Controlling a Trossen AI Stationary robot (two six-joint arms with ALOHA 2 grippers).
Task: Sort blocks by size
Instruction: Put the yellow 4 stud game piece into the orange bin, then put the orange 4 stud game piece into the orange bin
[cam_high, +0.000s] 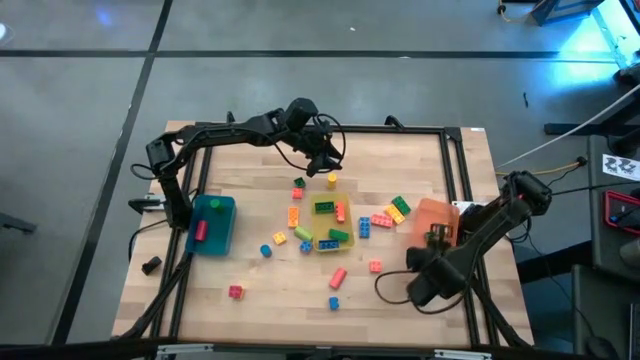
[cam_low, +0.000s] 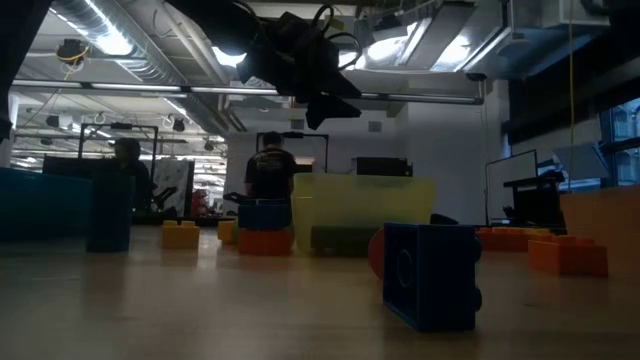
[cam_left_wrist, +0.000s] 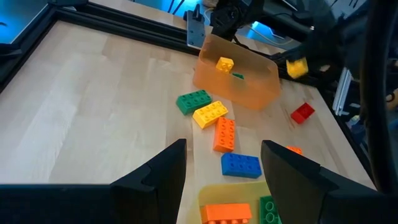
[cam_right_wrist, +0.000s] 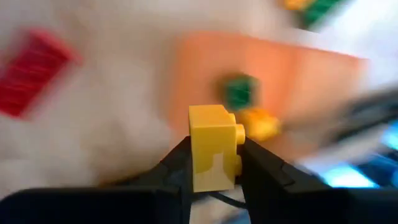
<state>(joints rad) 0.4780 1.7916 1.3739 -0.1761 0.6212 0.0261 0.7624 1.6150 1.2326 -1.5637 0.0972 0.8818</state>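
Note:
My right gripper (cam_high: 437, 237) is shut on a small yellow block (cam_right_wrist: 211, 140) above the translucent orange bin (cam_high: 432, 213), which holds a green block (cam_right_wrist: 239, 90) and a yellow block (cam_right_wrist: 261, 123). The held block also shows in the left wrist view (cam_left_wrist: 297, 67). My left gripper (cam_high: 328, 165) is open and empty, high above the table just beyond the far end of the yellow bin (cam_high: 350, 222). Green, yellow, orange and blue blocks (cam_left_wrist: 214, 124) lie on the table between the two bins. Several blocks lie in the yellow bin. My right gripper pinches the small yellow block by two opposite sides (cam_right_wrist: 194, 163) between its two fingers. The fingers slant down from above. The block is lifted clear, over the orange bin.
A blue bin (cam_high: 228, 235) with a green and a red block stands at the table's left. Loose blocks lie around the yellow bin and toward the near edge (cam_high: 336, 278). A blue block (cam_low: 430, 275) lies close to the low camera. People stand in the room beyond.

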